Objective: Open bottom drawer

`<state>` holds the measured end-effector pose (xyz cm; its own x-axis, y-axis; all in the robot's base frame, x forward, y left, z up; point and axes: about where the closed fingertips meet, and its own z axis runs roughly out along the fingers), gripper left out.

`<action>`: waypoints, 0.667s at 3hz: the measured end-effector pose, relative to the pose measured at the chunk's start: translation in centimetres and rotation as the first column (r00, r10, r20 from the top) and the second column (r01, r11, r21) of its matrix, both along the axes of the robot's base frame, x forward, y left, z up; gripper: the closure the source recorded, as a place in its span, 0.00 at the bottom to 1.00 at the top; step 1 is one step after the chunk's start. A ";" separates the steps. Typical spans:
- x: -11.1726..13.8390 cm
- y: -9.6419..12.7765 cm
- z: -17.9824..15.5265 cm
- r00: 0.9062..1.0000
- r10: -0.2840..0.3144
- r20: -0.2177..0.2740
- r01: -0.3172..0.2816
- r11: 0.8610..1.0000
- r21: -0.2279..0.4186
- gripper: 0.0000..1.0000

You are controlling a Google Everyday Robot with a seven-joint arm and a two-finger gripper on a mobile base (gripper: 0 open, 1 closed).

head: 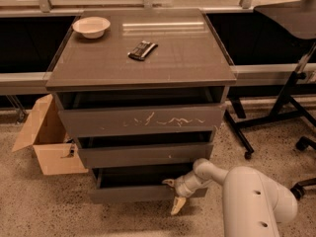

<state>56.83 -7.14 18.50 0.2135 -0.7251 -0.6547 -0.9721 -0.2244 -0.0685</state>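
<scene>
Where the white arm ends low at the cabinet's right, the tool (171,196) has its fingers spread, one over the top edge of the drawer (131,194), one hanging below its front. That drawer, lowest of three, stands slightly pulled out. Above, the counter (182,58) carries a white bowl (91,26) and a dark packet (142,50).

Surroundings of the cabinet. A white bowl (91,26) stands at the back left corner of the grey top (182,63); a dark wrapped bar (142,50) lies near its centre, well apart from the bowl. An open cardboard box (47,142) sits on the speckled floor (44,206) just left of the cabinet. A black chair base (276,117) with castors stands to the right.
</scene>
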 end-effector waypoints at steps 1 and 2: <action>-1.9 0.3 -0.1 0.999 0.022 -0.044 -0.021 1.000 0.016 0.42; -3.4 0.8 0.0 0.996 0.051 -0.078 -0.048 0.998 0.039 0.65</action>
